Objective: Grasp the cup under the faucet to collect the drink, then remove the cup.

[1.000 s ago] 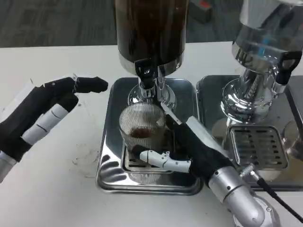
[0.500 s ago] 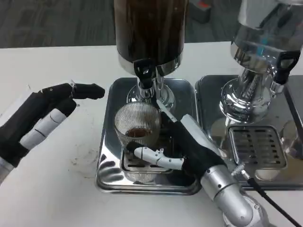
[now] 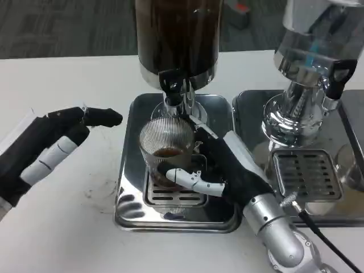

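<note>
While the right robot hand wraps the ribbed cup at frame centre, that cup stands upright on the drip tray, directly beneath the faucet; left robot hand lies released, left of tray.

Faucet close above cup

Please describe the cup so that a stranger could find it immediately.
Find the dark drink dispenser at the table's back. Under its faucet, on the left metal tray, stands the cup, gripped by the right hand. It is clear ribbed glass holding a little brown drink.
</note>
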Motion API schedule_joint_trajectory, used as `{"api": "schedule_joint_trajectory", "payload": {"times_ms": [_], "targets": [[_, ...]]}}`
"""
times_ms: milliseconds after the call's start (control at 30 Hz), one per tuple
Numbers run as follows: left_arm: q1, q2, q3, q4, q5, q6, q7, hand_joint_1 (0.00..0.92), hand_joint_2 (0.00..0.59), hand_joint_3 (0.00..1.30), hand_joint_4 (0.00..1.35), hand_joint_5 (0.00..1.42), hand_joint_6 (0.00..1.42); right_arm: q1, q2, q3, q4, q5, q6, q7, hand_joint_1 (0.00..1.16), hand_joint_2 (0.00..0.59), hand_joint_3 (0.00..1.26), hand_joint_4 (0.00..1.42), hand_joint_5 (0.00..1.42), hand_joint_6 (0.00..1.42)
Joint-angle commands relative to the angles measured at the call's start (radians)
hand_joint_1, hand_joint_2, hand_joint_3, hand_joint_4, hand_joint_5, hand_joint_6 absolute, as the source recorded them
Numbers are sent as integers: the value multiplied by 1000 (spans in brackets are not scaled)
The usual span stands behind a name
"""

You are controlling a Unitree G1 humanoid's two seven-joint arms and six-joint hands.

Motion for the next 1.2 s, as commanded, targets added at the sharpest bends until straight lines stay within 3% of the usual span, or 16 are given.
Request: {"api": "schedule_joint_trajectory", "payload": {"times_ms": [33, 533, 900, 1200], "targets": [[15, 11, 7, -13, 1, 14, 1, 0, 143, 463, 381, 318, 254, -15, 13, 12, 40, 8, -13, 23, 538, 186, 171, 163, 208, 241], [20, 20, 9, -14, -2, 25, -5, 0, 150, 465, 389, 329, 283, -16, 22, 39, 49, -15, -15, 8, 537, 192, 307, 318, 373, 411], [23, 25, 10, -14, -2, 23, -4, 0, 147, 456, 390, 329, 290, 13, 29, 64, 35, -86, -32, -102, 554, 202, 388, 416, 467, 504], [17, 27, 10, -9, -2, 23, -5, 0, 147, 444, 390, 329, 293, 43, 33, 56, 35, -115, -74, -201, 575, 197, 432, 483, 545, 588]]}}
